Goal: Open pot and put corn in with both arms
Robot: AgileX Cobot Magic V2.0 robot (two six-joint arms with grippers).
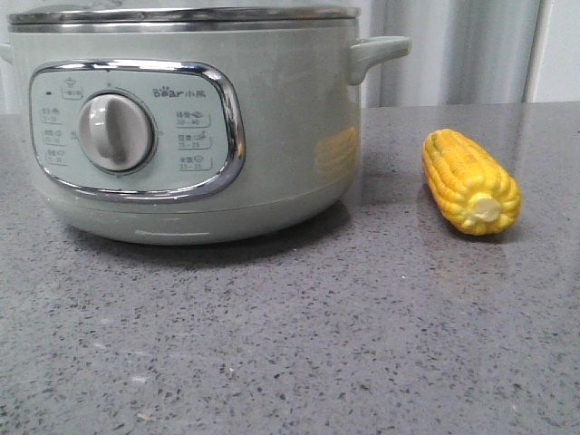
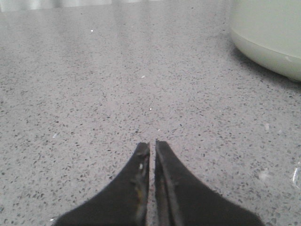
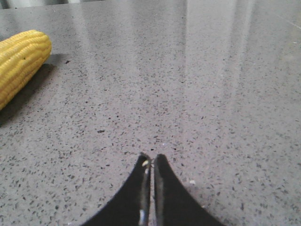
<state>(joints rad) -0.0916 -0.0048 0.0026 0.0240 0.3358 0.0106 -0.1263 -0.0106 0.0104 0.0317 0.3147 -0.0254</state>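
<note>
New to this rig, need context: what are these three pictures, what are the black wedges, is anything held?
It is a two-armed robot at a table. The front view looks forward over the grey speckled countertop: the pot, lid still on, stands on the left and the corn lies to its right. The other two pictures come from cameras on each wrist. The black wedges are each arm's fingers: left gripper, right gripper. Both are shut and hold nothing, low over bare counter.
</note>
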